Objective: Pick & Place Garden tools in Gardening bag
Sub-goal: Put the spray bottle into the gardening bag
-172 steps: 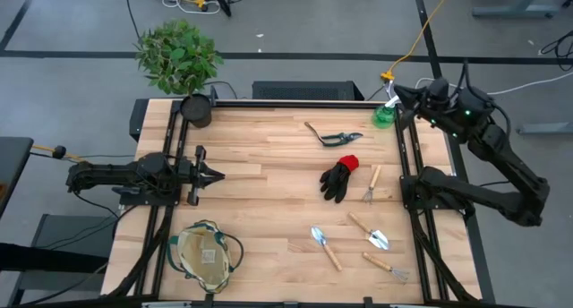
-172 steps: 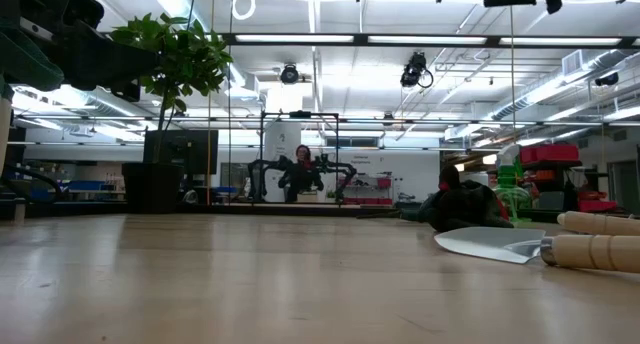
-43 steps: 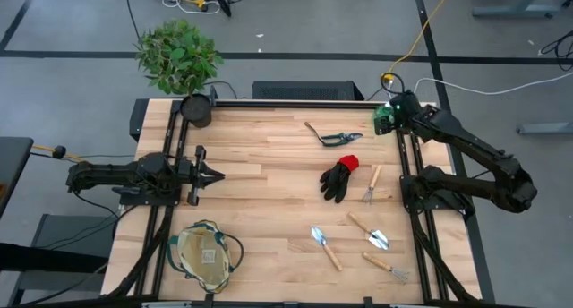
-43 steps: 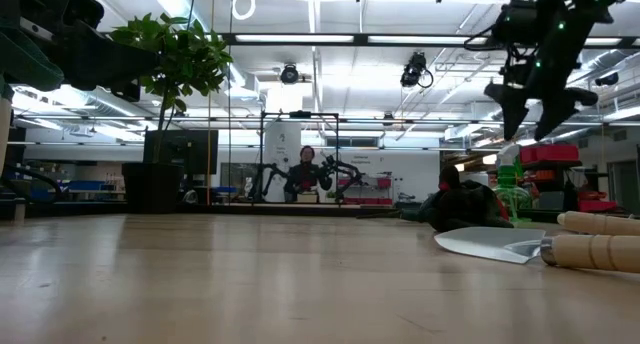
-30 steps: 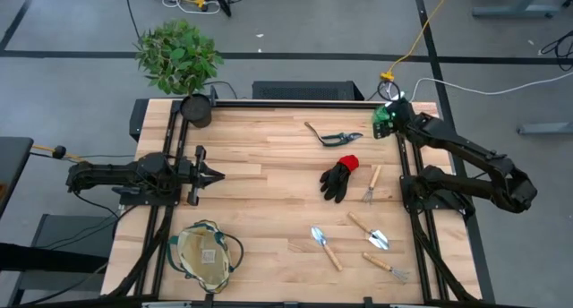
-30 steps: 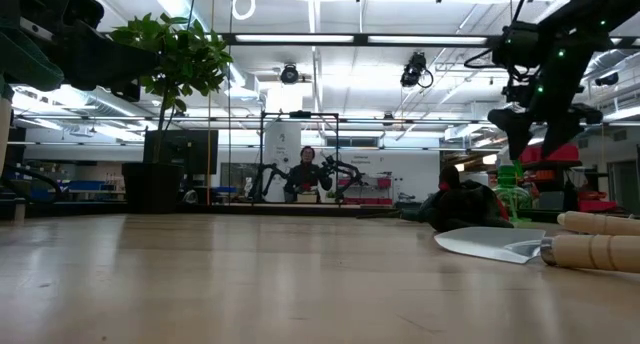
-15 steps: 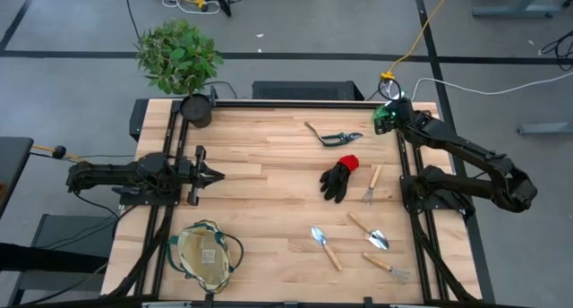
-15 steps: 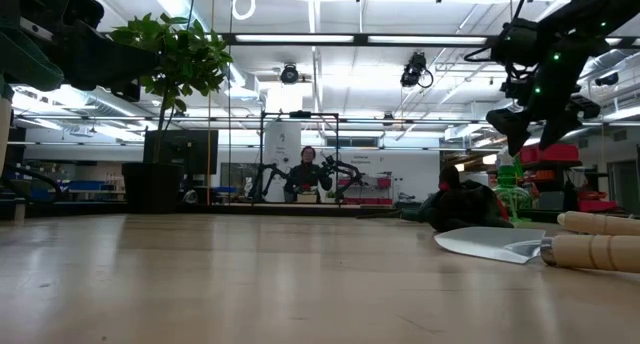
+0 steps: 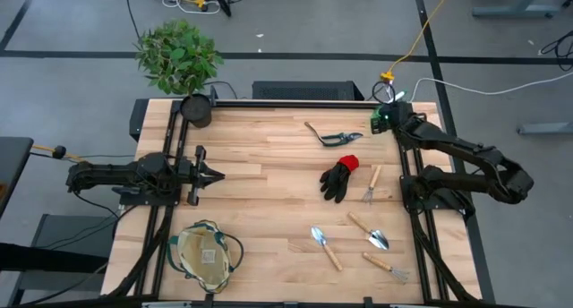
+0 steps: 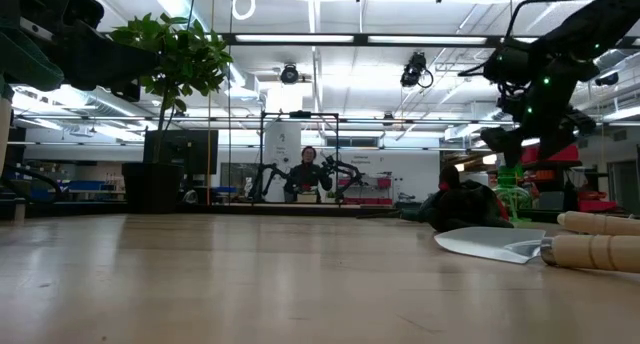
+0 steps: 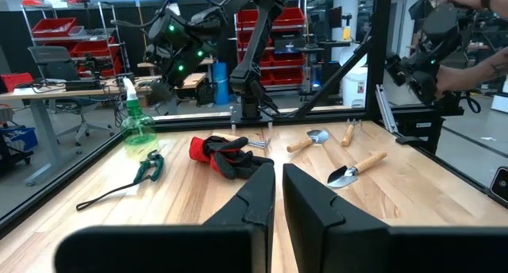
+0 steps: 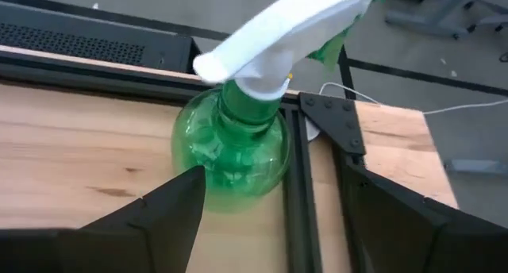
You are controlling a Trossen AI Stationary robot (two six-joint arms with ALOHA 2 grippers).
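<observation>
My right claw [image 12: 266, 205] is hanging spread wide, gripping nothing, above the green spray bottle [image 12: 238, 150] at the far right corner of the pale wood-plank surface [image 9: 269, 192]. The bottle's translucent round belly is glistening under a smooth white nozzle. My left claw [image 11: 278, 190] is resting clenched shut near the surface's left edge.

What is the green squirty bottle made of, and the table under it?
The spray bottle looks like shiny see-through green plastic, since light glints through it, with a plain white plastic nozzle. The table looks like pale wood: you can see grain lines and joined planks.
</observation>
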